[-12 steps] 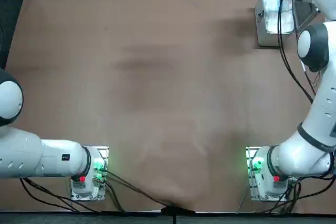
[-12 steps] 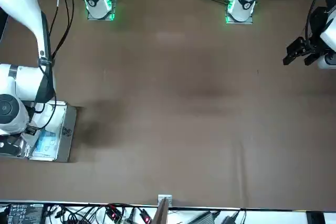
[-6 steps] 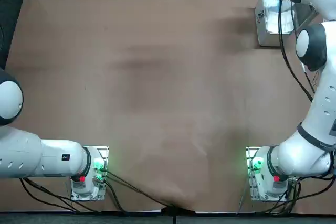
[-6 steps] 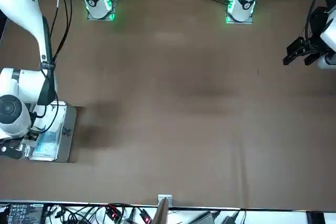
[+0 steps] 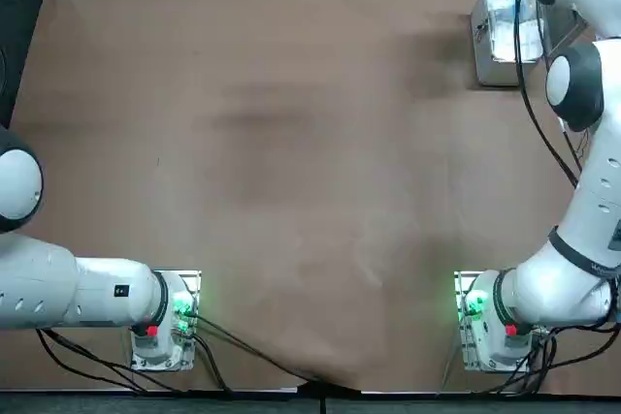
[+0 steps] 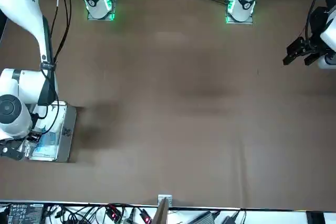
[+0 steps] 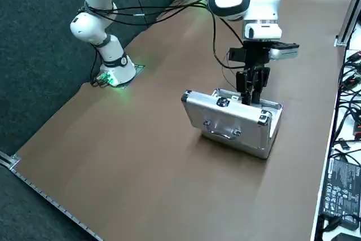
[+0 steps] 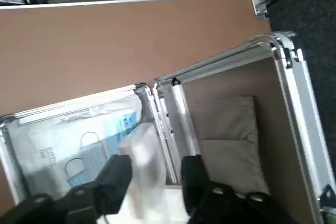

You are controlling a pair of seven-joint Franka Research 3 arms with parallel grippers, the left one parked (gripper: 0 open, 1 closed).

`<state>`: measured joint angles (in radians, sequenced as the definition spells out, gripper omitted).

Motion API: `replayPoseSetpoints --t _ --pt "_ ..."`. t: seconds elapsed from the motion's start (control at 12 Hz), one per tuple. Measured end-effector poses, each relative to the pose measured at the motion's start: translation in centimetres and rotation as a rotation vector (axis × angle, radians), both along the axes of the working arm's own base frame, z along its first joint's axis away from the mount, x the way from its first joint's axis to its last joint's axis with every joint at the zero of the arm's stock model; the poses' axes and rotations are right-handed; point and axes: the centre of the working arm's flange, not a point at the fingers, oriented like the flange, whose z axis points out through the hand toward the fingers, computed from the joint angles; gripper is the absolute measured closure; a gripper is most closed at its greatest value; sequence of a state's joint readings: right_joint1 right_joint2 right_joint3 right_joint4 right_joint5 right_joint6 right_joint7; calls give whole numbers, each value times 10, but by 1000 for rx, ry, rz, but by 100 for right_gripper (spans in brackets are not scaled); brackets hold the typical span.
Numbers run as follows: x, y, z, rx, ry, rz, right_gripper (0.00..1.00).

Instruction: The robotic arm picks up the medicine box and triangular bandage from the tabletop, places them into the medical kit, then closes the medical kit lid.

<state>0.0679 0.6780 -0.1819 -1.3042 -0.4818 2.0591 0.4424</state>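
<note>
Right arm (image 5: 582, 210) reaches from its base out to the far right corner of the table. Right gripper (image 8: 157, 169) is down at the medical kit (image 5: 493, 63), fingers parted, not clamped on anything that shows. A soft white bundle (image 8: 144, 163) in a clear wrapper lies between them — probably the triangular bandage, over or in the kit's inside. Should be light, squashy, a bit slippery in its film; pinch across the thick middle, not the loose wrapper. Can't make out the medicine box. Beside the bundle, a flat blue-and-white packet (image 8: 89, 148) lies in the kit; looks thin and bendy, could snag a fingertip.

Medical kit lid (image 7: 225, 118) stands open on the robot's right side of the kit. Stiff metal, likely some weight — push its outer face or free rim, hinge guides it; hand has to clear first. Past the kit, black power brick (image 7: 342, 190) and cables at the table's far edge.
</note>
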Motion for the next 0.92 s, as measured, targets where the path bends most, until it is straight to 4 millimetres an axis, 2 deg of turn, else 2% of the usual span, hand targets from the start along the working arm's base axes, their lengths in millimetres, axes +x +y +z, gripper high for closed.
replayPoseSetpoints --t 0.33,0.5,0.67,0.92 --pt "-1 7 10 5 6 -8 1" --pt "-5 12 22 3 29 -14 0" --pt "-10 16 43 45 56 28 0" --pt "-23 10 74 162 133 115 0"
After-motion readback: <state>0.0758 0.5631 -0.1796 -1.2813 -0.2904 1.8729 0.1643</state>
